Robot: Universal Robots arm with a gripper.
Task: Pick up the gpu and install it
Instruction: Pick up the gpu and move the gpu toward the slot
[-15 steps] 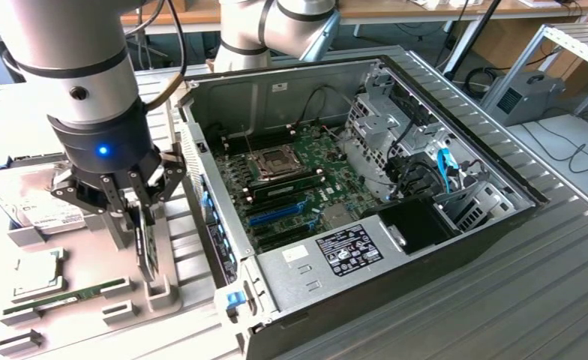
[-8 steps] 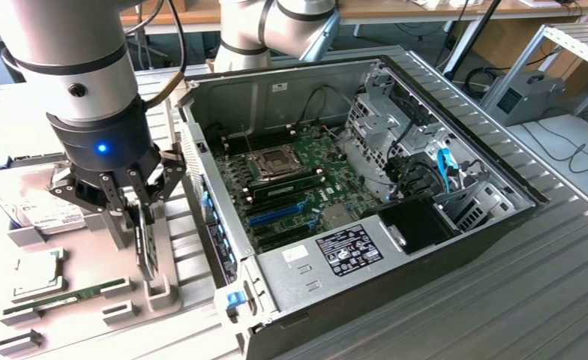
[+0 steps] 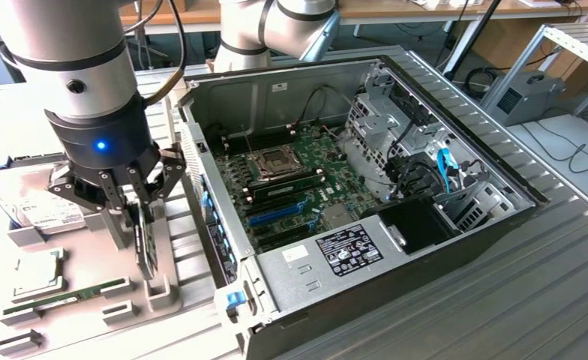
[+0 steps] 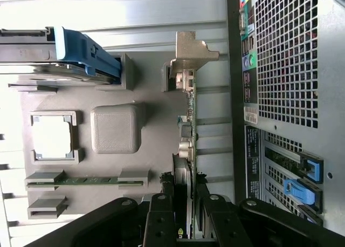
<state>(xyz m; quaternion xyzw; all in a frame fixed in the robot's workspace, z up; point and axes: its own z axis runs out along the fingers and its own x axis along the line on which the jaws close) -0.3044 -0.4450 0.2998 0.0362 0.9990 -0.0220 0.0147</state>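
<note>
gpu (image 3: 146, 244) held above grey holder tray (image 3: 164, 300), just beside the case | exterior view's left: hard drive (image 3: 29, 199), memory stick (image 3: 66, 294) | gripper (image 3: 137, 221) clamped on gpu | exterior view's right: open computer case (image 3: 274, 97)

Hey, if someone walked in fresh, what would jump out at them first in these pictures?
The open computer case in the middle draws the eye first, with its green motherboard laid bare. Then, at the exterior view's left, the arm's gripper holds the gpu, which is raised clear of a grey holder next to a hard drive.
</note>
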